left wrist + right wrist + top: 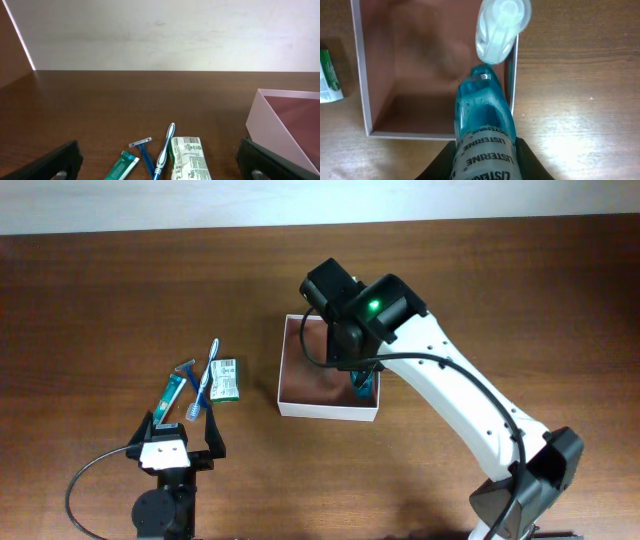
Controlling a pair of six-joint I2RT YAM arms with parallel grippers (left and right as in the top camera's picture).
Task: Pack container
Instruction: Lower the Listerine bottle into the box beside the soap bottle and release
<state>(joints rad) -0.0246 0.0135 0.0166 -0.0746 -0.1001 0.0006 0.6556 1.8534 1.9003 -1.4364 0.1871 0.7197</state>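
Beneath the right claw and its bottle lies the container.

The table is dark brown wood, smooth with a faint sheen. The container has thin, matt white card-like walls and a matt reddish-brown inside. The bottle is glossy, clear blue plastic. The packet looks glossy.

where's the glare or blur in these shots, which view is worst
Right wrist is worst: the white shape beyond the mouthwash bottle is blown out and soft, and light glares off the table. Left wrist: the left tool's fingers are dark blurs at the corners. Overhead: sharp, evenly lit.
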